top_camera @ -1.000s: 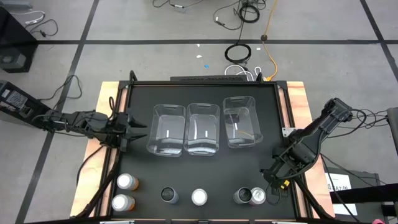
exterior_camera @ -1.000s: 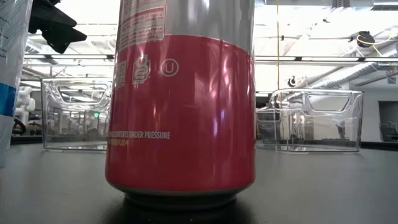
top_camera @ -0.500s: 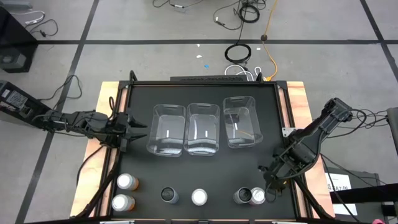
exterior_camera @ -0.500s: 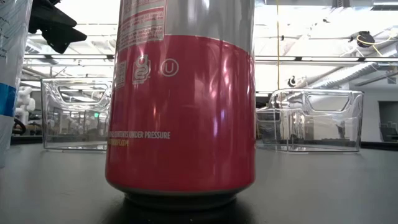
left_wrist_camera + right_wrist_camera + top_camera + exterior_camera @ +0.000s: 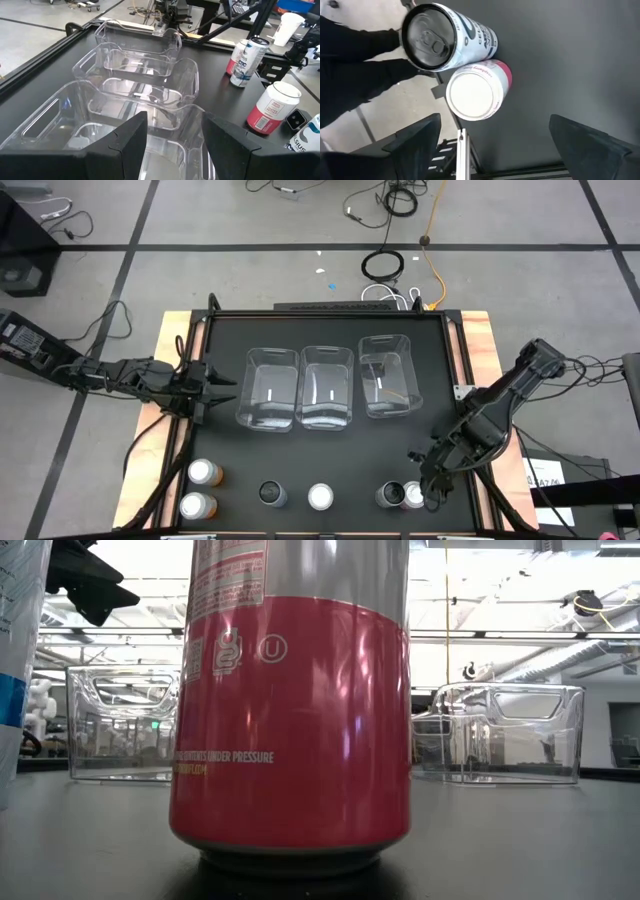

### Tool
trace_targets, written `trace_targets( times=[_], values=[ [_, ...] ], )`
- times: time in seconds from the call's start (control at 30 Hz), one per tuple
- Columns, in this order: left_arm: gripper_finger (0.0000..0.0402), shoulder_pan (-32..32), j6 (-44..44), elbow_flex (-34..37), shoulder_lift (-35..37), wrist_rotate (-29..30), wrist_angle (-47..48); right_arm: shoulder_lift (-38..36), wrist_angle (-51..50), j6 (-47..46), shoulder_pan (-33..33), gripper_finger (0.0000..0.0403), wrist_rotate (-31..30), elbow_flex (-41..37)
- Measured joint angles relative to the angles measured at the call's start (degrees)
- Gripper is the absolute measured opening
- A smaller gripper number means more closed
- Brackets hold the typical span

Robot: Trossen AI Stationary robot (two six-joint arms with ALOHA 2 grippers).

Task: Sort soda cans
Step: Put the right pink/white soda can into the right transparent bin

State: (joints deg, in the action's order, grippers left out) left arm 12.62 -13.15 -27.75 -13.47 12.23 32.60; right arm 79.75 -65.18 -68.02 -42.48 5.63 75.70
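Where gripper (image 5: 428, 485) hovers: table edge (image 5: 470, 525).

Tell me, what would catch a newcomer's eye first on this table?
Three clear plastic bins stand side by side mid-table, all empty. Along the near edge stand the soda cans, loosely lined up. The right gripper, wide open, hangs over the pink can at the right end, while the left gripper waits beside the leftmost bin.

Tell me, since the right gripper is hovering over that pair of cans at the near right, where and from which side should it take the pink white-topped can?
Grip the pink can around its upper body, coming straight down from above. It stands upright with its round top facing the open right gripper. Set the fingers across the sides that are clear of the dark-topped can, which stands right against it.
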Motion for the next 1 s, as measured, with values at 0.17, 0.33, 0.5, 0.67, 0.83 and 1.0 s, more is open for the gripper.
trace_targets(
  times=[0.17,0.33,0.5,0.67,0.83,1.0],
  values=[
    [0.0198,0.0,0.0,0.0,0.0,0.0,0.0,3.1,-0.1,0.3,0.0,0.0364,0.4,0.0],
    [0.0198,0.0,0.0,0.0,0.0,0.0,0.0,6.0,1.2,1.4,0.0,0.0364,0.9,0.0],
    [0.0198,0.0,0.0,0.0,0.0,0.0,0.0,7.2,3.5,1.2,-0.1,0.0364,1.9,0.0],
    [0.0198,0.0,0.0,0.0,0.0,0.0,0.0,7.6,5.7,-0.4,-0.2,0.0364,2.0,0.0],
    [0.0198,0.0,0.0,0.0,0.0,0.0,0.0,8.3,6.7,-0.6,-1.1,0.0364,1.8,0.0],
    [0.0198,0.0,0.0,0.0,0.0,0.0,0.0,9.8,6.2,0.9,-2.4,0.0364,1.8,0.0]
  ],
)
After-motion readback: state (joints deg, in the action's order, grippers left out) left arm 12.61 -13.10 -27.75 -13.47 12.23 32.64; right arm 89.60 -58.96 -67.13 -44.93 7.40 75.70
